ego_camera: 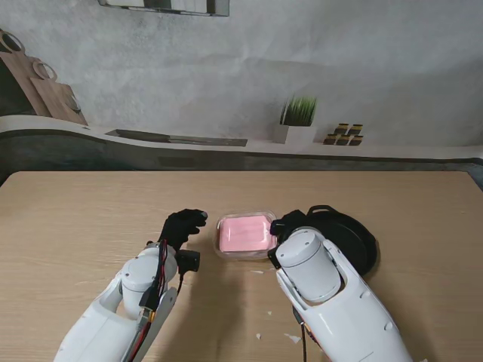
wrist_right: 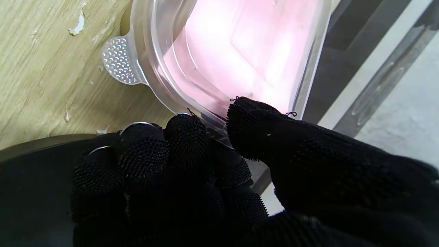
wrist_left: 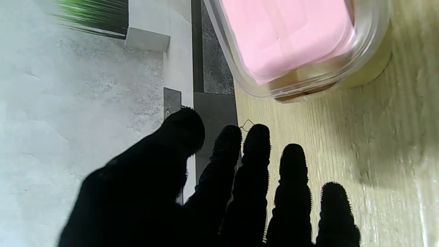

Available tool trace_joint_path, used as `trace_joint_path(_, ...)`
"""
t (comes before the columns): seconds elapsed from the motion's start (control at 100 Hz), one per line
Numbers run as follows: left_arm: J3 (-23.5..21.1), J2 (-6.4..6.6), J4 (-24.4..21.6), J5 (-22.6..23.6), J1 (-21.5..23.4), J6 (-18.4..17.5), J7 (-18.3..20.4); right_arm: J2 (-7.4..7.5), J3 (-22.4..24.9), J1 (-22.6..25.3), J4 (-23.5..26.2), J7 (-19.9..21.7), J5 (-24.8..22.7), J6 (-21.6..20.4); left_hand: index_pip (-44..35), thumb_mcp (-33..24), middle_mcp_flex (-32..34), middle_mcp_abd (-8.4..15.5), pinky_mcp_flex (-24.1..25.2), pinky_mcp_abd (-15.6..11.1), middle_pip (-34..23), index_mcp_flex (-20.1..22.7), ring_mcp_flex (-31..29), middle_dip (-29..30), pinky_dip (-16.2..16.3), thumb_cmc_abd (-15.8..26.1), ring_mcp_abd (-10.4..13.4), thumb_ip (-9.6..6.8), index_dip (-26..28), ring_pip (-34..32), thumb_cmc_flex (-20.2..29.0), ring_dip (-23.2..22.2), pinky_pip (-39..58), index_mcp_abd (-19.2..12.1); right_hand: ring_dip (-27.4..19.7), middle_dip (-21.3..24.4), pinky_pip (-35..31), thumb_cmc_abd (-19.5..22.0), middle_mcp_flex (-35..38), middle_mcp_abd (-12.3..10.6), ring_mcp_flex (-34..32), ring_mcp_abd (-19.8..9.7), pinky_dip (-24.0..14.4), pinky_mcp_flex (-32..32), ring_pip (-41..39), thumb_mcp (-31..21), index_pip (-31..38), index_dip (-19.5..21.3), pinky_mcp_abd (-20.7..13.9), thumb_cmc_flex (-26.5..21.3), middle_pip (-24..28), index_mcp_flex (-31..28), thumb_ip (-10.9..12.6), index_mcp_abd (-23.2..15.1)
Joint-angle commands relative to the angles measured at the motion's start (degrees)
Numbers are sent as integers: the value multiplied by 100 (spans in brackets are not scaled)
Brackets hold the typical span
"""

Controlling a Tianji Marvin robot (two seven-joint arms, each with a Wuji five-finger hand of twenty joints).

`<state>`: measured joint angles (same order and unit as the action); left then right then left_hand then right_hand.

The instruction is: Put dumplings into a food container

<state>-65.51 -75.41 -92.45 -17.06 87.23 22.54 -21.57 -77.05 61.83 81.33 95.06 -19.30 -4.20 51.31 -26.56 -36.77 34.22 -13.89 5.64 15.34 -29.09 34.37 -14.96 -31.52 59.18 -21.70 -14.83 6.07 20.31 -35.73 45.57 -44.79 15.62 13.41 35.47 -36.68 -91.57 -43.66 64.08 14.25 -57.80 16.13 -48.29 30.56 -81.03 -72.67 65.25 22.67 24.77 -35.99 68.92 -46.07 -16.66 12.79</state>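
Observation:
A clear plastic food container (ego_camera: 245, 235) with a pink top stands in the middle of the table. My left hand (ego_camera: 183, 225), in a black glove, rests just left of it, apart from it, fingers straight and spread, holding nothing. The left wrist view shows the container (wrist_left: 291, 44) beyond that hand (wrist_left: 240, 192). My right hand (ego_camera: 290, 222) is at the container's right edge, mostly hidden by its forearm. In the right wrist view the hand (wrist_right: 205, 164) pinches the container's (wrist_right: 223, 51) clear rim between thumb and curled fingers. I see no dumplings.
A black round pan (ego_camera: 355, 237) lies right of the container, partly under my right forearm, its inside mostly hidden; its rim (wrist_right: 34, 164) shows under the right hand. Small white crumbs (ego_camera: 291, 338) dot the wood nearer to me. A potted plant (ego_camera: 298, 121) stands on the back ledge.

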Motion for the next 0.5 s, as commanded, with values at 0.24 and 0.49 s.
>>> trace_joint_path(0.24, -54, -6, -30, 245, 49, -327, 5, -171, -125, -258, -440, 5, -95, 136, 52, 441, -787, 319, 159, -226, 265, -485, 499, 343, -202, 207, 400, -169, -84, 656, -33, 413, -193, -335, -57, -67, -128, 162, -43, 754, -334, 469, 17, -102, -353, 0, 337, 106, -427, -330, 190, 27, -79, -34)
trace_joint_path(0.49, -58, 243, -6, 1136, 119, -747, 509, -106, -378, -501, -719, 181, -434, 173, 55, 766, -1079, 374, 130, -148, 629, -280, 618, 761, -620, 369, 429, -192, -66, 1350, -29, 890, -372, -743, 55, -155, -65, 419, -329, 636, -16, 342, -11, -360, -374, 456, 396, -27, -686, -320, 312, 298, 19, -272)
